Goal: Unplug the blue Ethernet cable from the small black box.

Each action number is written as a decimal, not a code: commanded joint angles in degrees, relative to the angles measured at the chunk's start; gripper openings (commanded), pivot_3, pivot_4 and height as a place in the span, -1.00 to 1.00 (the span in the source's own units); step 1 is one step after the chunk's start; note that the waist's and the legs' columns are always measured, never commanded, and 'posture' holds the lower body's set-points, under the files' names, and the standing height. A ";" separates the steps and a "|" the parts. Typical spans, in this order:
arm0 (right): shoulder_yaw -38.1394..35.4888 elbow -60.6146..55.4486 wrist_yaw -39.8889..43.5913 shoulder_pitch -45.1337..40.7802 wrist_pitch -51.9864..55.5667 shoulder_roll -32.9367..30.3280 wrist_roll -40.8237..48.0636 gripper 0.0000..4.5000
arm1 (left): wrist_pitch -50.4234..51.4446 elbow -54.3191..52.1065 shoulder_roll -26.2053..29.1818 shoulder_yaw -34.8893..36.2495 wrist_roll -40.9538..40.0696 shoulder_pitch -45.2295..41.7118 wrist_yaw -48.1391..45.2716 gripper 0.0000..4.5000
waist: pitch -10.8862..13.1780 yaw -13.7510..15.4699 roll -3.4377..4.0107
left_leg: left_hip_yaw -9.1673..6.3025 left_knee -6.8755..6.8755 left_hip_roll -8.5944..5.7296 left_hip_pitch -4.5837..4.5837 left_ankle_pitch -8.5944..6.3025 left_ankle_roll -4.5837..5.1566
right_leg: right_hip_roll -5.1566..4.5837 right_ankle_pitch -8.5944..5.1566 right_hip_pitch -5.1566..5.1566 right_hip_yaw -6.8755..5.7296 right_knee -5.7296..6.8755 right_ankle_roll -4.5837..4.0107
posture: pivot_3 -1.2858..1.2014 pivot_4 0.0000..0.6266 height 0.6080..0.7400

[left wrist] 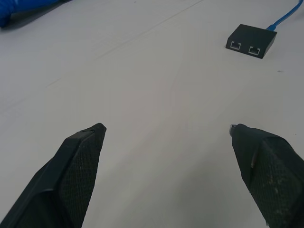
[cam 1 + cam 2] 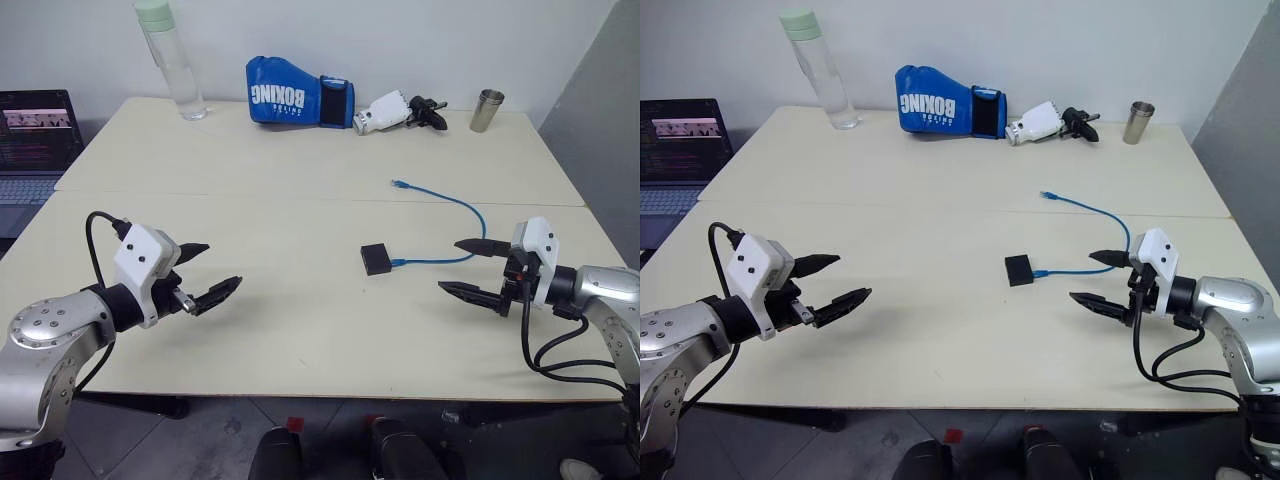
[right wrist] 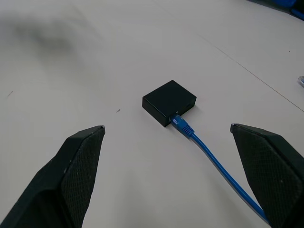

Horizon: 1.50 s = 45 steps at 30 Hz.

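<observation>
Nearest, the left gripper [image 2: 205, 271] hovers over the front left of the table [image 2: 280, 340], its fingers [image 1: 76, 175] spread wide with nothing between them, pointing across toward the middle. On the right, the right gripper [image 2: 472, 268] hovers above the front right edge, fingers [image 3: 78, 171] likewise wide apart and empty, aimed leftward at the small black box [image 2: 376, 258].

The box lies flat on the table between the two grippers, nearer the right one and apart from both. In the right wrist view it sits ahead of the open fingers, roughly centred between them. The left wrist view shows two open ports on the side that faces the left gripper.

The blue Ethernet cable [image 2: 455, 211] is plugged into the box's opposite side, the one toward the right gripper. From the plug it runs right along the table, passing close by the right fingers, then bends back and arcs away toward the far edge, ending in a free plug lying on the table beyond the box. In the right wrist view the cord passes close to one finger; whether it touches cannot be told.

Along the far edge stand a clear bottle [image 2: 172, 60], a blue boxing glove [image 2: 290, 92], a spare white and black gripper [image 2: 398, 110] and a metal cup [image 2: 487, 110]. A laptop [image 2: 35, 140] sits beyond the table's left side.
</observation>
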 commanded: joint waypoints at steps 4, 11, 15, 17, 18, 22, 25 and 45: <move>-2.18 -1.47 0.32 -0.96 -0.59 -1.40 0.16 1.00 | 0.64 -1.84 1.22 1.49 -1.57 -2.03 0.09 0.98 | 0.00 0.00 0.00 | -0.01 0.00 0.00 0.00 0.00 0.00 | 0.00 0.00 0.00 0.00 0.00 0.00 | 0.03 -0.52 1.00; -1.66 -2.22 -0.09 -1.30 -0.51 -1.66 -0.46 1.00 | 2.46 -3.23 0.81 1.46 -2.90 -3.37 0.71 0.98 | 0.00 0.01 0.00 | 0.01 0.00 -0.01 0.00 0.00 0.00 | 0.00 0.00 0.00 0.00 0.00 0.00 | 0.03 -0.52 1.00; -1.05 -2.04 0.08 -1.94 -1.18 -2.16 -1.59 1.00 | 3.55 -4.46 1.05 1.44 -3.90 -4.10 1.17 0.98 | 0.00 0.01 0.00 | 0.00 0.00 0.00 0.00 0.00 0.00 | 0.00 0.00 0.00 0.00 0.01 0.00 | 0.03 -0.52 1.00; -0.75 -1.80 0.06 -2.30 -0.96 -2.46 -2.18 1.00 | 4.18 -5.13 1.33 1.16 -4.17 -4.67 1.29 0.98 | 0.00 0.01 0.00 | 0.01 0.00 0.00 0.01 0.00 0.00 | 0.00 0.00 0.00 0.00 0.01 0.00 | 0.03 -0.52 1.00; -0.72 -1.65 0.22 -2.54 -0.82 -2.48 -2.23 1.00 | 4.65 -5.55 1.36 1.11 -4.78 -5.21 1.22 0.98 | 0.00 0.01 0.00 | 0.01 0.01 0.00 0.01 0.00 0.00 | 0.00 0.00 0.00 0.01 0.01 0.00 | 0.03 -0.52 1.00; -0.43 -1.14 0.11 -3.74 0.02 -2.50 -2.32 1.00 | 5.33 -6.44 2.39 0.00 -5.28 -6.18 0.50 0.98 | 0.00 0.02 0.00 | 0.00 0.01 -0.01 -0.01 0.00 0.00 | 0.00 0.00 0.00 0.00 0.01 0.00 | 0.03 -0.52 1.00; 0.54 -0.04 -0.94 -5.03 0.42 -2.35 -3.77 1.00 | 5.98 -7.17 3.10 -1.14 -6.47 -6.18 -0.75 0.98 | 0.01 0.00 0.01 | 0.01 0.01 -0.01 0.01 0.00 0.00 | 0.00 0.00 0.00 0.01 0.01 0.00 | 0.03 -0.52 1.00; 22.02 32.72 5.78 -27.40 -8.54 8.77 -22.25 1.00 | 4.00 -7.16 2.76 -12.16 -6.39 -9.25 -6.35 0.98 | 0.03 -0.03 0.05 | 0.12 0.05 -0.01 0.01 0.01 0.00 | 0.01 0.01 -0.06 0.05 0.03 -0.03 | 0.03 -0.52 1.00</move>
